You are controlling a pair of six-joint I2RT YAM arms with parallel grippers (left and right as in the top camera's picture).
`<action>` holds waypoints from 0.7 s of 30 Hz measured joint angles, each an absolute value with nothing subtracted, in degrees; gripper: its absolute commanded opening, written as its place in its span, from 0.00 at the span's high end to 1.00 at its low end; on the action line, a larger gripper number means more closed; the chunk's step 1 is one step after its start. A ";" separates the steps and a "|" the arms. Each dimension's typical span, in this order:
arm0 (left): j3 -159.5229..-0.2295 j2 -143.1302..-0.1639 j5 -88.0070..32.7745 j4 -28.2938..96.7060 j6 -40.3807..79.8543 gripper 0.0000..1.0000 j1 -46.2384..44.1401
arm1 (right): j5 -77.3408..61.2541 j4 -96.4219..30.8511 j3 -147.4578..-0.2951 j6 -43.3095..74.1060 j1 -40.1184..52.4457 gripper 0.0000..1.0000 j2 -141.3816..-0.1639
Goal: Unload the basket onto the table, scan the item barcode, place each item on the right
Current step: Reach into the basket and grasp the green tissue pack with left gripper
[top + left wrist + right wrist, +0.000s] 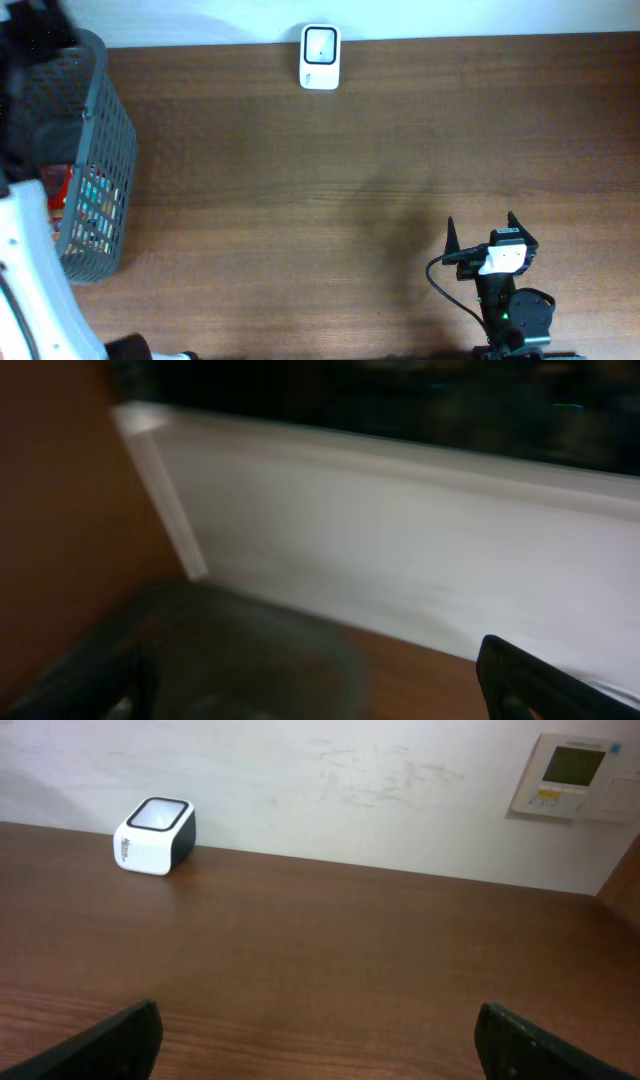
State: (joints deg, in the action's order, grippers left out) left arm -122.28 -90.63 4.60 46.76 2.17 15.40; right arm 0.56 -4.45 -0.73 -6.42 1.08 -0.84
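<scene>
Currently the items (85, 205), red and mixed-colour packets, lie inside the grey mesh basket (100, 130) at the left edge of the overhead frame; no barcode can be read on them from here. The white scanner (320, 57) sits at the top centre of the frame, at the far edge of the brown table (300, 200) and against the wall, well apart from the basket.

In the blurred left wrist view, the left gripper (300, 680) hangs near the pale wall with its fingers spread wide. One dark finger (530, 685) shows at the lower right, and nothing is between the two. Its white arm (30, 260) runs up the lower left of the overhead frame beside the basket.

The right gripper (482, 228) sits low and right in the overhead frame, over bare table. Its fingers (110, 1045) are spread to the bottom corners of the wrist view and hold nothing. A wall panel (570, 775) shows at that view's upper right.
</scene>
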 measured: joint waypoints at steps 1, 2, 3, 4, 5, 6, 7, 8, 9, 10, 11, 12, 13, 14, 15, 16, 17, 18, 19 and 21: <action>-122.72 -92.16 5.34 47.81 3.11 0.01 19.92 | 0.58 -4.45 -0.73 -6.44 1.08 0.02 -0.86; -122.76 -93.47 5.74 49.56 3.77 0.01 23.86 | 0.56 -4.45 -0.73 -6.46 1.08 0.01 -0.84; -122.85 -94.52 6.07 51.88 4.21 0.01 26.76 | 0.56 -4.45 -0.73 -6.46 1.08 0.01 -0.84; -122.85 -95.66 6.42 54.35 4.38 0.01 29.34 | 0.58 -4.43 -0.73 -6.44 1.08 0.01 -0.84; -122.87 -96.44 6.48 56.40 4.58 0.01 30.87 | 0.56 -4.45 -0.73 -6.46 1.08 0.01 -0.84; -122.89 -97.71 6.50 60.95 4.64 0.01 32.64 | 0.58 -4.45 -0.73 -6.46 1.08 0.02 -0.84; -122.91 -98.65 6.50 61.71 4.64 0.01 33.36 | 0.56 -4.45 -0.73 -6.44 1.08 0.02 -0.84; -122.93 -99.77 6.48 62.17 4.78 0.00 33.78 | 0.56 -4.45 -0.73 -6.44 1.08 0.01 -0.84; -122.96 -101.36 6.52 63.11 4.82 0.04 34.11 | 0.56 -4.45 -0.73 -6.44 1.08 0.01 -0.84; -123.02 -103.70 6.74 64.51 4.86 0.07 34.15 | 0.56 -4.45 -0.73 -6.46 1.08 0.02 -0.84; -123.02 -105.43 6.74 65.52 4.95 0.09 34.15 | 0.56 -4.45 -0.73 -6.46 1.08 0.01 -0.84; -123.02 -107.22 6.76 67.05 5.21 0.09 34.15 | 0.56 -4.45 -0.73 -6.44 1.08 0.01 -0.84; -123.07 -108.79 6.81 68.90 5.30 0.09 34.15 | 0.56 -4.45 -0.73 -6.46 1.08 0.02 -0.84; -123.13 -110.89 6.92 70.98 5.43 0.11 34.15 | 0.56 -4.45 -0.73 -6.44 1.08 0.02 -0.84; -123.11 -112.86 6.94 72.79 5.43 0.14 34.15 | 0.58 -4.45 -0.73 -6.44 1.08 0.02 -0.84; -123.11 -114.63 6.87 74.30 5.45 0.31 34.15 | 0.56 -4.45 -0.73 -6.44 1.08 0.02 -0.84; -123.09 -118.06 5.98 76.77 5.48 0.32 34.15 | 0.56 -4.45 -0.73 -6.46 1.08 0.01 -0.84; -123.15 -119.00 5.19 77.65 5.76 0.32 34.15 | 0.56 -4.45 -0.73 -6.48 1.08 0.01 -0.84; -123.35 -119.72 3.68 79.59 5.50 0.32 34.15 | 0.56 -4.45 -0.73 -6.46 1.08 0.02 -0.84; -123.33 -122.30 0.38 82.11 5.45 0.30 34.15 | 0.56 -4.45 -0.73 -6.46 1.08 0.01 -0.84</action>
